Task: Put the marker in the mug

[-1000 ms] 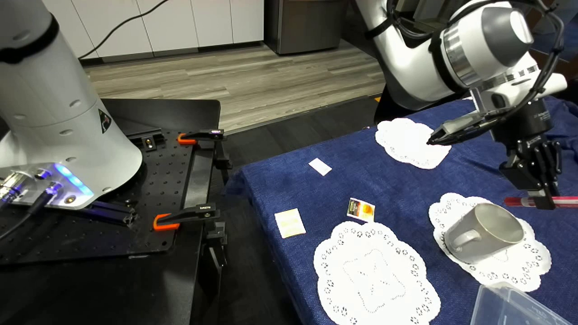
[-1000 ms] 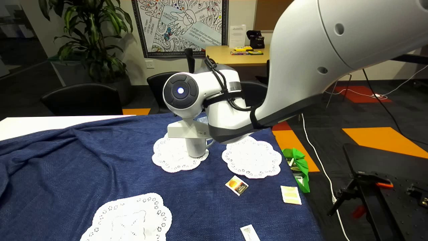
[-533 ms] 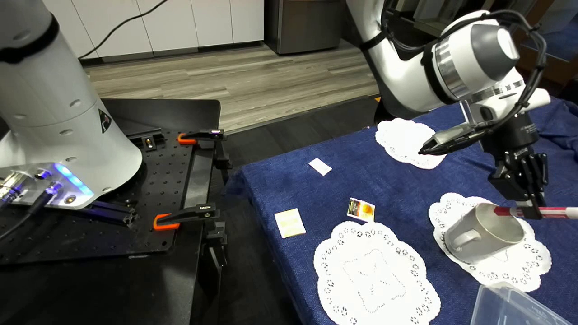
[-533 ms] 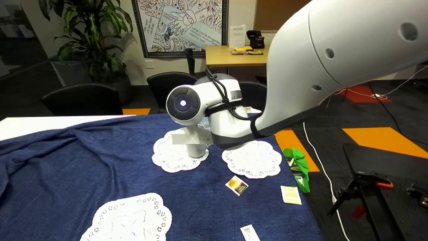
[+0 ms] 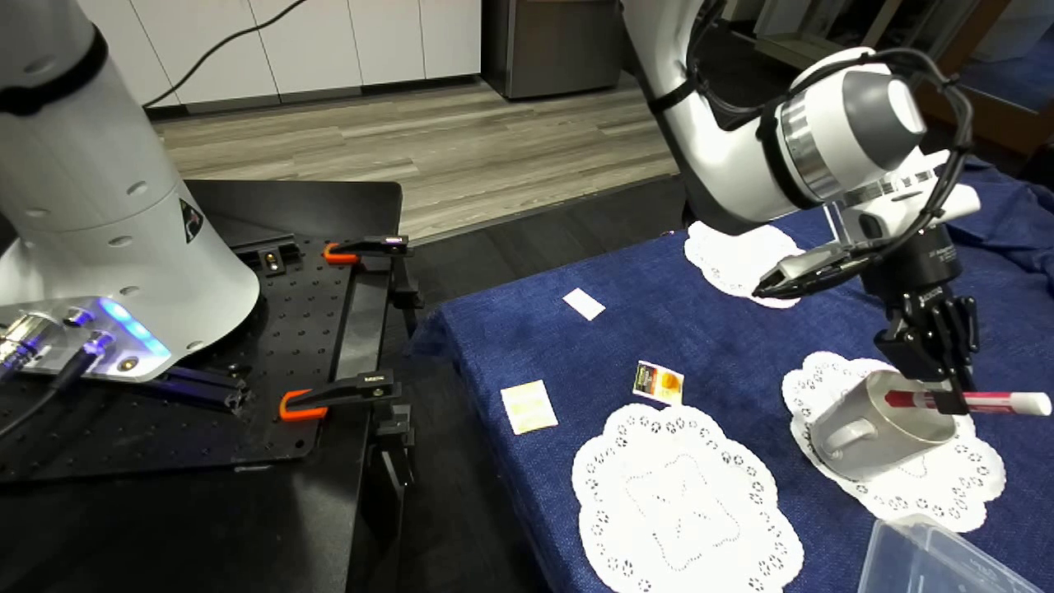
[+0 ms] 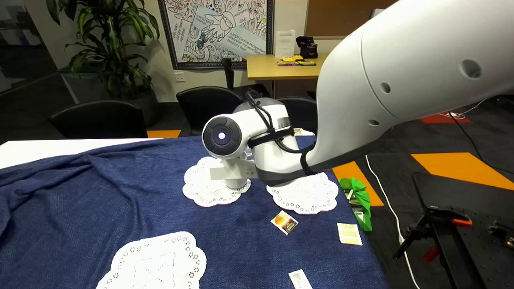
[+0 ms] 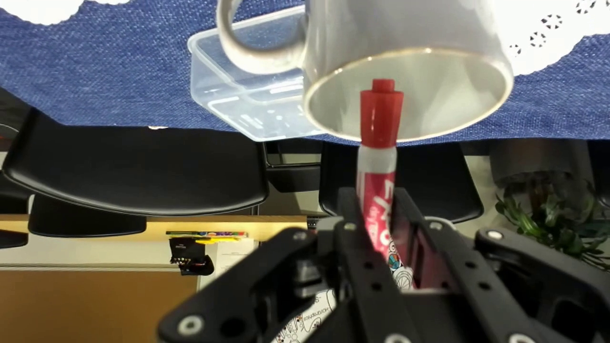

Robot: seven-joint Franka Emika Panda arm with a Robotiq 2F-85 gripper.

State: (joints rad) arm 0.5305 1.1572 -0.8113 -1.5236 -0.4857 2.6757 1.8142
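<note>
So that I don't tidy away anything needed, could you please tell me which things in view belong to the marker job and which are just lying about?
Part of the job:
marker, held in the claw
mug

Just lying about:
three white doilies, one under the mug
clear plastic container
orange-and-black card
pale yellow card
small white card

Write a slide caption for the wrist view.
The end effector grips a red marker, cap seen against the mouth of the mug.
</note>
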